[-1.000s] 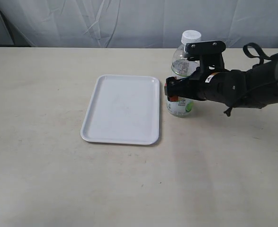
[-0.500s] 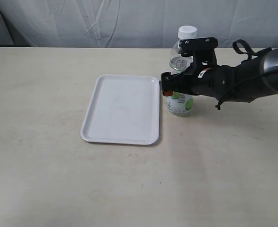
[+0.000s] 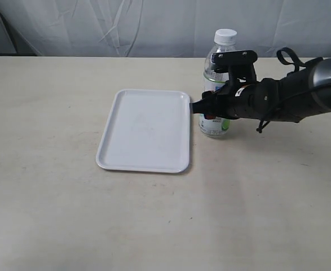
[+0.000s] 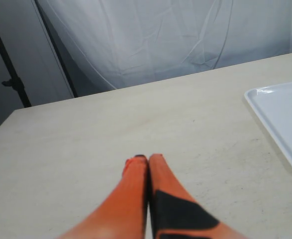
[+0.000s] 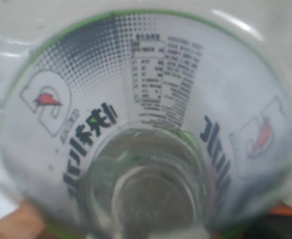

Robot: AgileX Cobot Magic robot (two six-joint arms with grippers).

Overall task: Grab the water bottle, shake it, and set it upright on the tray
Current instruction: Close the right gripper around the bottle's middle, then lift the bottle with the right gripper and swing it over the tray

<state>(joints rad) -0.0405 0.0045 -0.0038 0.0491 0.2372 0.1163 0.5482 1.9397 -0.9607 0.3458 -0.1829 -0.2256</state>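
Jaws of right gripper (image 3: 209, 110) clamp clear plastic water bottle (image 3: 213, 129), upright just beside flat white tray (image 3: 144, 131) rim, 3 o'clock side. Left gripper (image 4: 146, 159) jaws together over matte beige table (image 3: 154, 214).

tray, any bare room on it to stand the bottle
The flat white rectangular plastic tray is bare rim to rim. Crowded only beside its right edge in the exterior view, where the right jaws hold the small clear plastic water bottle.

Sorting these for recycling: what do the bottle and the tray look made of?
The water bottle: likely clear glossy plastic, see-through above its printed label; cap looks matte white plastic. The tray: probably smooth white plastic, faintly glossy, with a moulded raised rim.
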